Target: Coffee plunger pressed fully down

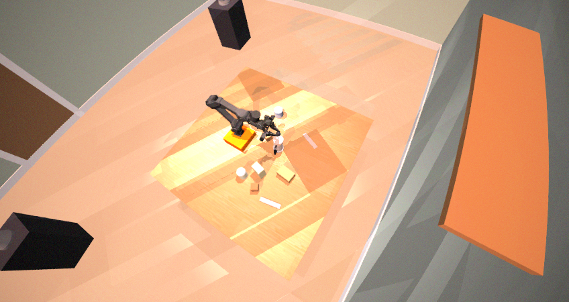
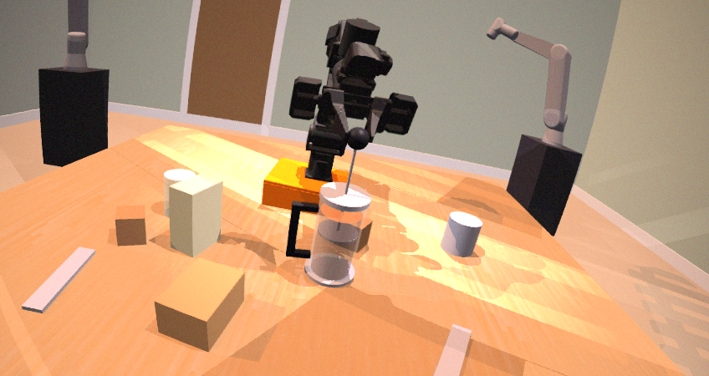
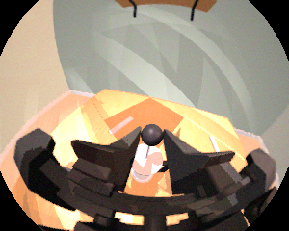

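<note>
Both gripper fingers clamp knob — press upright.

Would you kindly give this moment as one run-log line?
end effector: shut on plunger knob | plunger disc: partway down | press: upright

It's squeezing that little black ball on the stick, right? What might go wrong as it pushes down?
The pincer grips only the small round knob, so it might slip off. The rod looks thin and stands slightly tilted; an off-line push could tip or slide the glass press. The disc sits only partway down, so much travel remains.
</note>
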Robot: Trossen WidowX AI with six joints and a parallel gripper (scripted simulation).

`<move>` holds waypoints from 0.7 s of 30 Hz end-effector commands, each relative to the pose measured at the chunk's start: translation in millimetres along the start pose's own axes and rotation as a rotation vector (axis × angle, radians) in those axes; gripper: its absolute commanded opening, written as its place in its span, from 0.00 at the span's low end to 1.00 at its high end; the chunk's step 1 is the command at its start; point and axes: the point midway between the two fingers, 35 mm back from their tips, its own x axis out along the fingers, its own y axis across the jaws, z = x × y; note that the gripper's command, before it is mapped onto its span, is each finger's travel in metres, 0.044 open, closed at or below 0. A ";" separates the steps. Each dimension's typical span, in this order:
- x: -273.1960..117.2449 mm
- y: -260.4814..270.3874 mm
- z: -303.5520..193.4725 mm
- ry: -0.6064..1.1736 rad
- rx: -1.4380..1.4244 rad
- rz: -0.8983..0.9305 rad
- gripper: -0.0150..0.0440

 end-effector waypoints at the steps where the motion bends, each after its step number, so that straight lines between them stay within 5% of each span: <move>1: 11.8 0.0 -44.9 0.120 0.013 -0.001 0.46; 21: 28.0 0.9 -45.3 0.119 0.013 0.000 0.46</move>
